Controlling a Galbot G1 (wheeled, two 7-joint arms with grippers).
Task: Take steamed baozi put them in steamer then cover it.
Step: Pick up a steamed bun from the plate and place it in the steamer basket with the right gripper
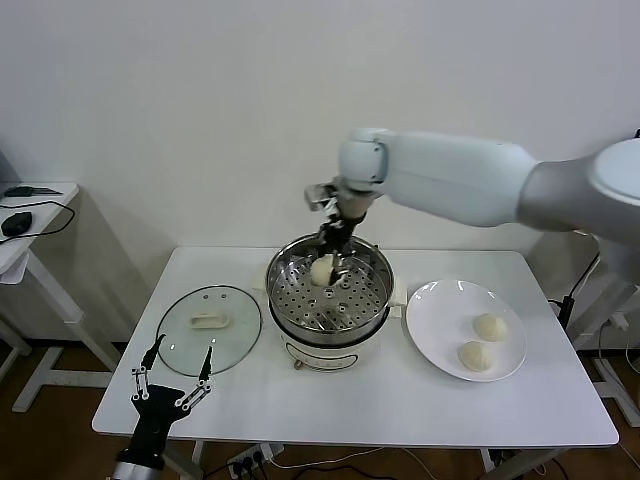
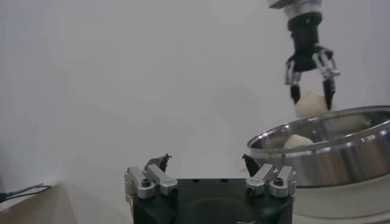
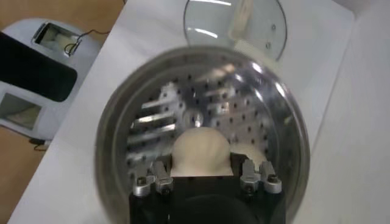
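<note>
No brand, label or writing is legible on anything in view. Nearest the robot, the left gripper [image 1: 172, 372] is hanging at the front edge of the white table [image 1: 350, 400] with its fingers spread wide, holding nothing, just in front of the cover [image 1: 209, 316], which is lying flat on the table left of the steamer [image 1: 328, 300]. On the white plate [image 1: 440, 310] to the right, two baozi [image 1: 482, 341] are sitting. Farther back, the right gripper [image 1: 330, 262] is reaching down over the steamer's far side, fingers clamped around one baozi [image 3: 200, 152] above the perforated tray [image 3: 244, 115]. Another bun [image 2: 298, 141] is lying on the tray beside it.
</note>
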